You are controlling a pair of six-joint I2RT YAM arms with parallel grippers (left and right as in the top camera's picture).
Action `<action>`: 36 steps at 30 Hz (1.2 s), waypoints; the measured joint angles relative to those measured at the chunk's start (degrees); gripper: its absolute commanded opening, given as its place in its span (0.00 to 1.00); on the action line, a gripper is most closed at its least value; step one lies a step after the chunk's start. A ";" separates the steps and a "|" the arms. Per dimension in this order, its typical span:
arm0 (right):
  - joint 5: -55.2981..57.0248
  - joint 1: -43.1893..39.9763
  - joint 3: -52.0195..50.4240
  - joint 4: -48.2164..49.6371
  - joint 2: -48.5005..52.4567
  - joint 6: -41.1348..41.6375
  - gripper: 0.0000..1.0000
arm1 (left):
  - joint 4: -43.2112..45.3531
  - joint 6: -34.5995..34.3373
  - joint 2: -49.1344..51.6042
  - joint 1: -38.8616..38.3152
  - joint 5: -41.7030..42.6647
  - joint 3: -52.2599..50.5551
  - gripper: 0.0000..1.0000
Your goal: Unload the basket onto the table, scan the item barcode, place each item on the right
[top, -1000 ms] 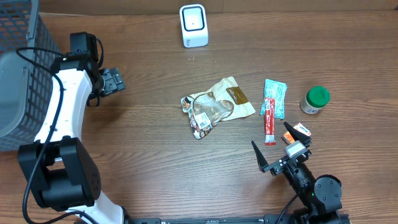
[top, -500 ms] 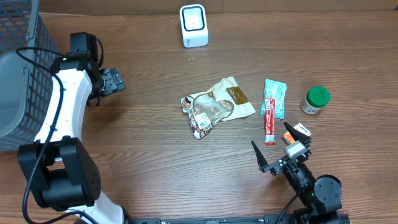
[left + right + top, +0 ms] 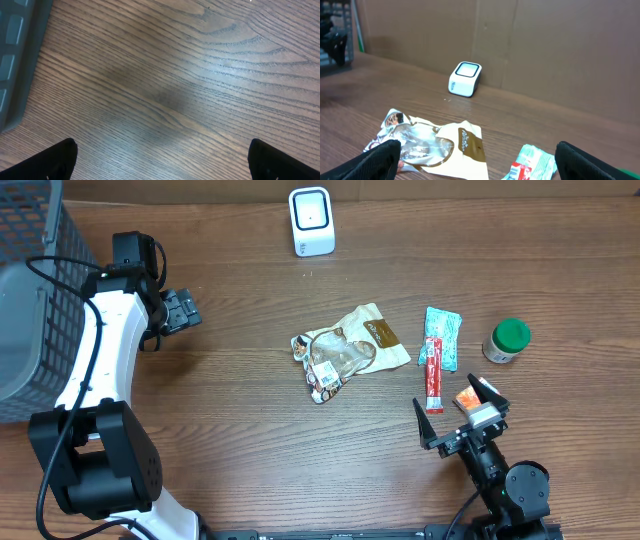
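Right claw (image 3: 443, 390), fingers spread and empty, hovers at lower right of the overhead view above a small orange packet (image 3: 466, 398), just beside the red stick (image 3: 433, 375). Left claw (image 3: 182, 310), likewise spread and empty, sits at upper left near the basket (image 3: 30, 280). Scanner (image 3: 311, 221) stands at top centre of the tabletop (image 3: 250, 430); the snack bag (image 3: 352, 350) lies mid-frame. Step judged: reaching for an item, none lifted. Next: descend, close on one, and turn its barcode toward the scanner.

It looked like a mock shop checkout on a lab table (image 3: 250, 435): white barcode scanner (image 3: 311, 221), plastic basket (image 3: 38, 240), packaged groceries (image 3: 352, 350), cardboard backdrop (image 3: 545, 45).
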 measured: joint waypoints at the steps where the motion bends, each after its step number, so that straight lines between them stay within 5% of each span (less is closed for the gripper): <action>1: 0.28 0.00 0.00 0.00 0.00 0.83 1.00 | 0.00 0.00 0.00 0.00 0.00 0.00 1.00; 36: 1.36 0.00 0.00 -0.81 0.00 4.37 1.00 | 0.00 0.00 0.00 0.00 0.00 0.00 1.00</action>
